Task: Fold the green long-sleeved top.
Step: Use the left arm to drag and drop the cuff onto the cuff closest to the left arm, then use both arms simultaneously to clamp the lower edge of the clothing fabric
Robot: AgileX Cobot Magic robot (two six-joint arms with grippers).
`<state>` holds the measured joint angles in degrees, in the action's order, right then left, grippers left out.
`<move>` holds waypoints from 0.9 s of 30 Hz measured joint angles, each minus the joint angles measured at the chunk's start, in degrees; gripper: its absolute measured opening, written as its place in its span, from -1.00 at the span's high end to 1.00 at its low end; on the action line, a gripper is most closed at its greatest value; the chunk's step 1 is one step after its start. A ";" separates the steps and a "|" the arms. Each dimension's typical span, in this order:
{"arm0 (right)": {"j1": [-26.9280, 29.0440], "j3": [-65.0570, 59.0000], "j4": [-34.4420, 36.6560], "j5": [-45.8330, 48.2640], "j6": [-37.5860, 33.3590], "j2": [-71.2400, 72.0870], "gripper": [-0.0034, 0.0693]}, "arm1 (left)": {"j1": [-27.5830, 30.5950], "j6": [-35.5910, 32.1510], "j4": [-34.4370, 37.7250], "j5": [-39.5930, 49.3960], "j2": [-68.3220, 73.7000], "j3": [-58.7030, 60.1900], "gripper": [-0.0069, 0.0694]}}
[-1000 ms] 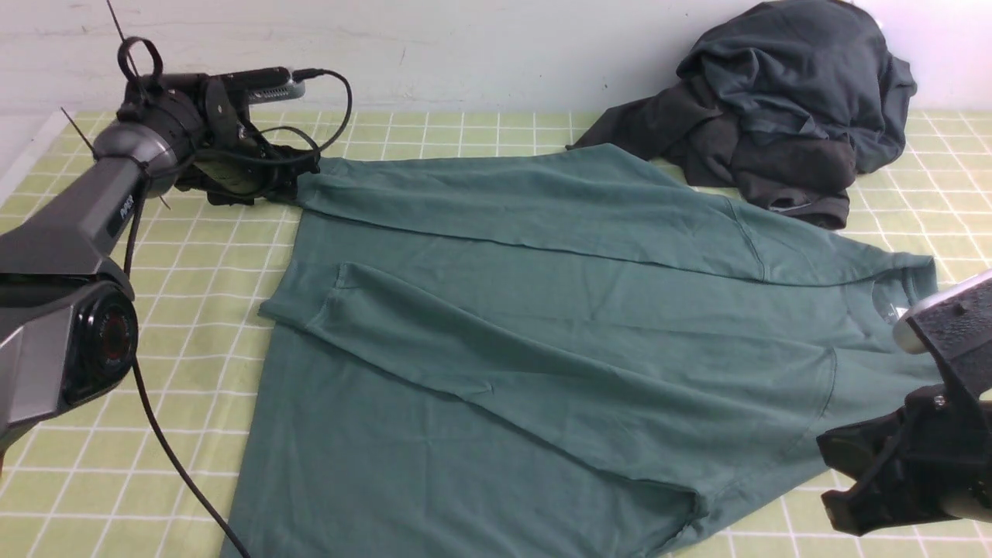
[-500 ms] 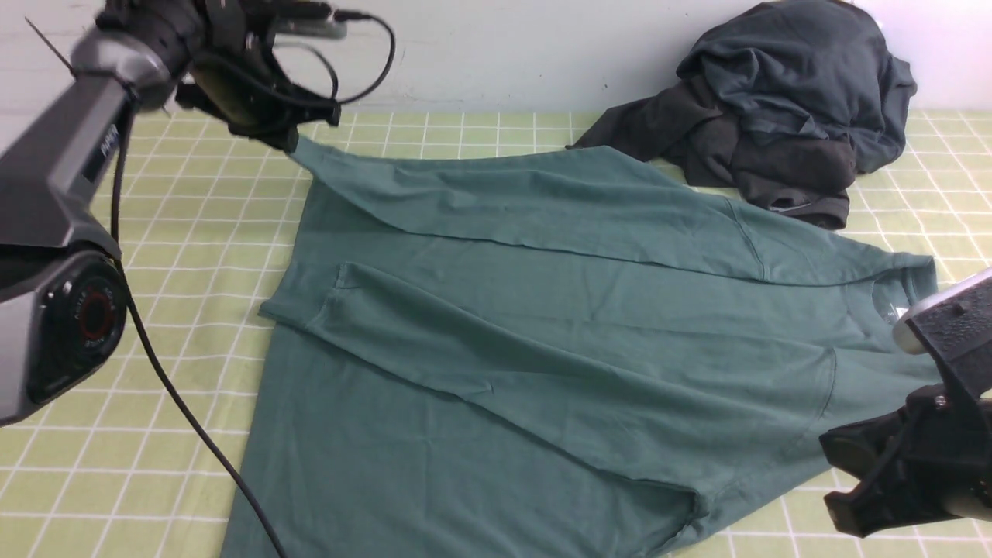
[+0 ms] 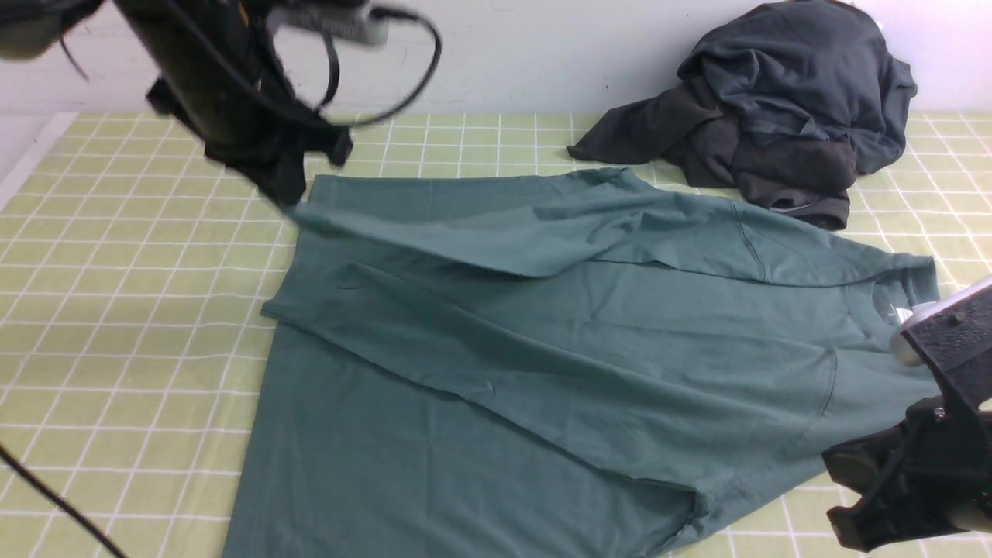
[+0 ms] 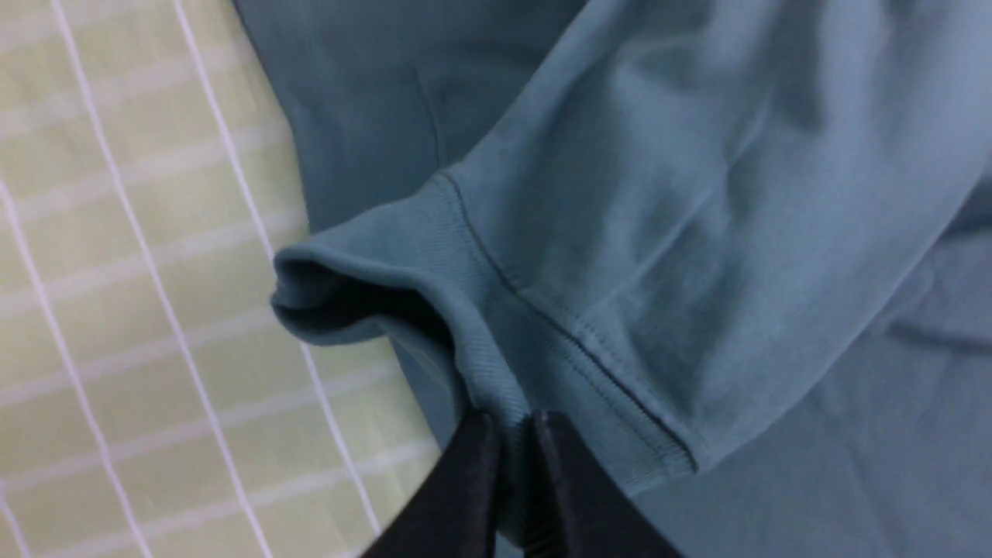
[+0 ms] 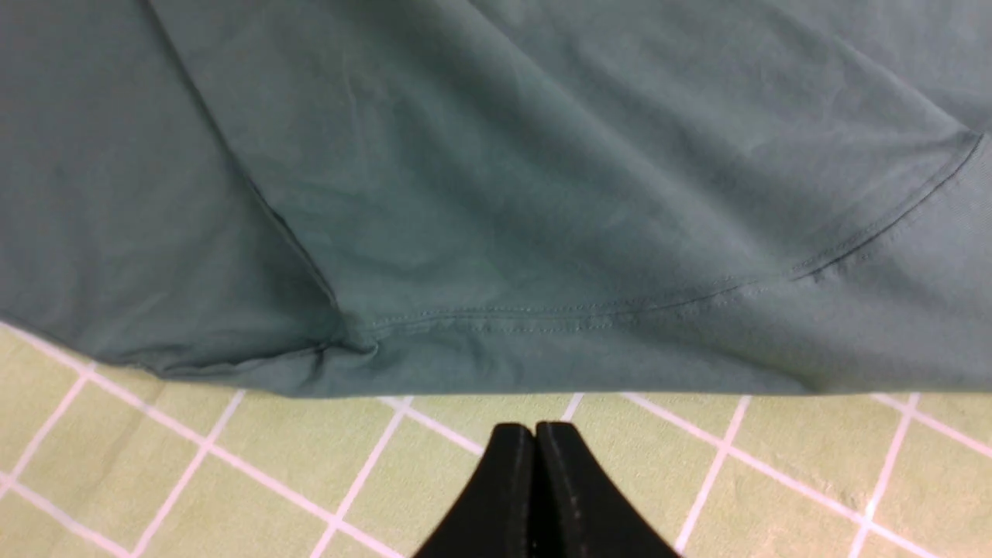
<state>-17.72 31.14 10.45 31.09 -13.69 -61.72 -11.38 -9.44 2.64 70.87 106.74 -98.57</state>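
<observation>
**Left arm is carrying the far sleeve by its cuff while the right arm is waiting empty**

The fingers (image 4: 465,484) of the left gripper (image 4: 508,422) are pinching together on the ribbed cuff (image 4: 418,232), with only a thin layer of fabric between them. The cuff's open mouth is gaping just beside the grip. From that pinch the far sleeve (image 3: 504,225) is hanging in a raised, slack fold above the body of the green long-sleeved top (image 3: 542,387).

The top itself is lying spread on the checked table cover (image 3: 139,310). Its neck label (image 3: 899,314) is pointing toward the robot's right and its hem toward the left. The near sleeve (image 3: 465,341) is already lying folded across the chest. A dark clothing heap (image 3: 775,101) is sitting just beyond the far shoulder.

The right gripper (image 5: 535,430) is hovering over bare cover just off the near edge of the top, its fingers pressed together on nothing.

Judging by this layout, the step in hand is the folding-in of the second sleeve. The next move is probably calling for the left arm to bring the cuff toward the middle of the body and lay the sleeve flat over the garment. It should let go only once the fabric is resting without bunching. The slack fold is looking likely to crease if it is lowered too quickly.
</observation>
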 joint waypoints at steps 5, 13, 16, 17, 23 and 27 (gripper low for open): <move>0.00 0.05 1.32 1.88 0.05 0.00 0.94 | -0.93 -0.01 -0.29 -2.89 -1.26 17.29 0.75; 0.00 0.05 3.52 6.24 0.05 0.31 0.94 | -2.22 1.98 -0.95 -4.90 -3.05 21.97 0.53; 0.00 0.05 3.93 6.44 0.05 1.69 0.94 | -2.22 2.37 -1.25 -4.90 -5.26 21.97 0.35; 0.00 0.05 3.93 6.44 0.05 2.38 0.94 | -2.22 2.52 -1.29 -4.96 -6.39 21.97 0.27; 0.00 0.05 4.16 6.44 0.11 5.65 0.94 | -2.70 2.53 -0.58 -5.53 -15.96 24.36 0.01; 0.00 0.05 4.40 6.44 0.67 5.78 0.94 | -5.19 -1.04 -0.43 -6.80 -22.35 30.73 -0.01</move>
<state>-17.72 31.18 14.85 37.53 -13.03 -55.94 -16.57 -10.48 2.21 64.06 84.38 -67.84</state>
